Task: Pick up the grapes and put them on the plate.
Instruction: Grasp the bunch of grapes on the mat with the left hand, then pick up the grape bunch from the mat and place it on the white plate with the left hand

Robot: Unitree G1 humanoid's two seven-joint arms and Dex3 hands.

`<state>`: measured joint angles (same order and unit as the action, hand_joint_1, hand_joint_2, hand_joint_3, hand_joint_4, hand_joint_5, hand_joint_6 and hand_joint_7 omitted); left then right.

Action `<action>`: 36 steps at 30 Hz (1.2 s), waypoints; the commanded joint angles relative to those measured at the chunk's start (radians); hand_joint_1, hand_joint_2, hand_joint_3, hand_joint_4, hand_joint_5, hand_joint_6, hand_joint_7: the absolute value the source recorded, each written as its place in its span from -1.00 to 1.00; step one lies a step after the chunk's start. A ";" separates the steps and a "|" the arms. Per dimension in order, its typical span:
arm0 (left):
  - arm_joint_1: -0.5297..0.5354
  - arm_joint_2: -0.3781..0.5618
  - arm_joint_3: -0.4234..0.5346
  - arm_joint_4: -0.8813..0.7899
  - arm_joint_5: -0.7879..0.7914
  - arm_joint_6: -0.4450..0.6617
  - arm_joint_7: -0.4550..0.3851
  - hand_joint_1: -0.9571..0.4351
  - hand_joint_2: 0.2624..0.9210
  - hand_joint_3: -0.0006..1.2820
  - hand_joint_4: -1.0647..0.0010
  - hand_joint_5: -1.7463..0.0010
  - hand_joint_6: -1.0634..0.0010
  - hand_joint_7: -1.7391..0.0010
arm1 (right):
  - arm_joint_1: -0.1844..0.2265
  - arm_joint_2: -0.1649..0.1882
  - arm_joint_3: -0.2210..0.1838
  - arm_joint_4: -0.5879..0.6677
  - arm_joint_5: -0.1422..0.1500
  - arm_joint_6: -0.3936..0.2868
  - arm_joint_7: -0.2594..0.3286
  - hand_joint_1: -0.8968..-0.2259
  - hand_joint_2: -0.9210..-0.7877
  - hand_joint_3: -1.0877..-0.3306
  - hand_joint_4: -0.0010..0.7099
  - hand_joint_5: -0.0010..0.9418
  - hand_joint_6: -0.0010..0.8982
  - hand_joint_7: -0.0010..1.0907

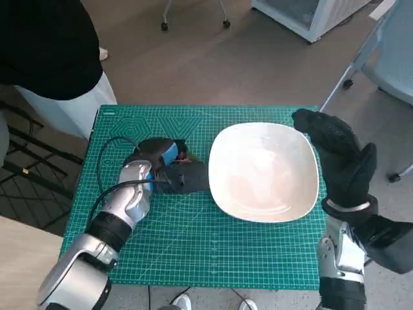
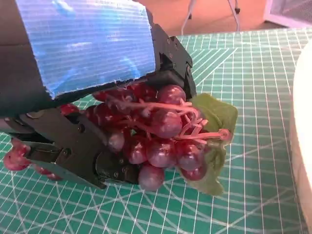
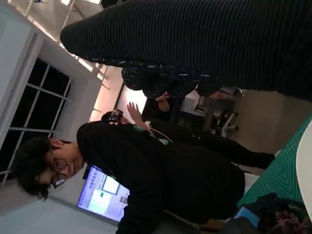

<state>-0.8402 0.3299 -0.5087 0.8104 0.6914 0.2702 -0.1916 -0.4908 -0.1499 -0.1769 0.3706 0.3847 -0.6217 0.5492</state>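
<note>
One bunch of grapes [image 2: 156, 136], one plate [image 1: 264, 172], one green mat [image 1: 193, 245], two robot hands.

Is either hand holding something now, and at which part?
The left hand holds the grapes, its fingers wrapped around the body of the bunch, not the stem. The right hand holds nothing.

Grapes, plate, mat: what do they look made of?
Grapes: likely plastic; glossy dark red berries on a pink moulded-looking stem, with a fabric-like green leaf, held in the left robot hand.
Plate: white, smooth, faint sheen; ceramic or melamine, can't tell.
Mat: matte green cutting mat with printed white grid, probably rubbery vinyl.
</note>
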 commanded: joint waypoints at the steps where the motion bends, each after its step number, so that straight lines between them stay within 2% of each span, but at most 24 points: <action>1: 0.018 0.019 0.010 -0.013 -0.009 -0.002 -0.021 0.38 1.00 -0.73 0.04 -0.74 -0.14 -0.18 | 0.011 0.006 0.001 0.016 -0.006 0.003 -0.002 0.09 -1.00 0.23 -0.32 -0.99 -1.00 -0.08; 17: 0.015 0.024 0.013 -0.015 -0.009 -0.006 -0.032 0.38 1.00 -0.72 0.05 -0.75 -0.12 -0.18 | 0.009 0.007 0.001 0.018 0.001 0.003 0.004 0.07 -1.00 0.24 -0.32 -0.99 -1.00 -0.08; 24: 0.007 0.025 0.015 -0.009 -0.010 -0.002 -0.038 0.38 1.00 -0.69 0.05 -0.57 0.02 -0.47 | 0.006 0.007 0.002 0.021 0.003 0.003 0.006 0.07 -1.00 0.24 -0.32 -0.99 -1.00 -0.08; 31: 0.003 0.035 0.028 -0.031 -0.013 0.002 -0.037 0.38 1.00 -0.66 0.09 -0.57 0.08 -0.54 | 0.001 0.009 0.001 0.033 0.006 -0.002 0.010 0.09 -1.00 0.23 -0.32 -0.99 -1.00 -0.08; 36: 0.021 0.058 0.043 -0.124 -0.009 0.030 -0.054 0.38 1.00 -0.64 0.13 -0.59 0.12 -0.56 | -0.003 0.010 0.000 0.041 0.007 -0.006 0.013 0.10 -1.00 0.24 -0.31 -0.99 -1.00 -0.08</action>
<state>-0.8287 0.3616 -0.4849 0.7558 0.6817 0.2818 -0.2309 -0.4958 -0.1471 -0.1771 0.3936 0.3894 -0.6288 0.5553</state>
